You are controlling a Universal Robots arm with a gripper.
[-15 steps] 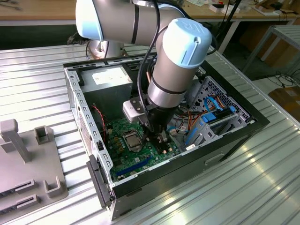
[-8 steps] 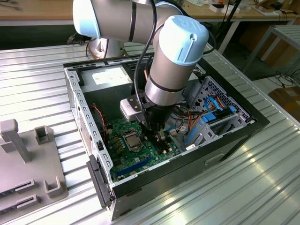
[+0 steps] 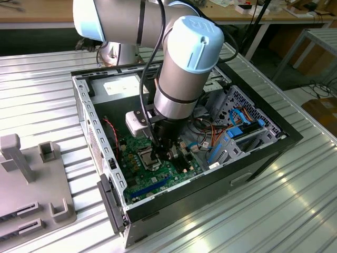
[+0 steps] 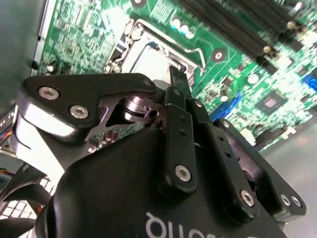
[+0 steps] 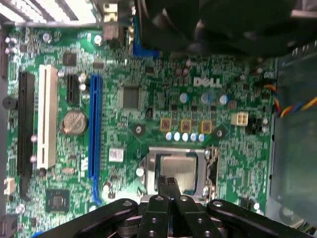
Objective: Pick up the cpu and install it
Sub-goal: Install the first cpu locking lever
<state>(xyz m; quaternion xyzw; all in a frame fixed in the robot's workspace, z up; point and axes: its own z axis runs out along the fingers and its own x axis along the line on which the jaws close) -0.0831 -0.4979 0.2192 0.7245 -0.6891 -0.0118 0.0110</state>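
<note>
In the exterior view we see the arm reaching down into the open computer case (image 3: 84, 105), its gripper (image 3: 162, 152) low over the green motherboard (image 3: 152, 182), right at the socket frame (image 3: 145, 157) near the board's middle. From this side we cannot tell whether anything sits between the fingers.

In the second wrist view the fingers (image 4: 177, 82) run forward, pressed close together, their tips ending over the edge of the cpu (image 4: 148, 62), which shows as a pale metal square lying inside the frame.

In the first wrist view the closed fingers (image 5: 168, 186) point at the near edge of the cpu (image 5: 177, 171), which lies flat in the socket (image 5: 210, 171), about mid-board, beside the blue slot (image 5: 94, 124). We judge the fingers hold nothing; whether they touch the chip we cannot tell.

The risks, as we judge them: a chip seated slightly askew would bend socket pins under any downward push. A sideways drag by the tips could scrape the chip or shift it, and the tips could catch the frame's rim, so close by.
</note>
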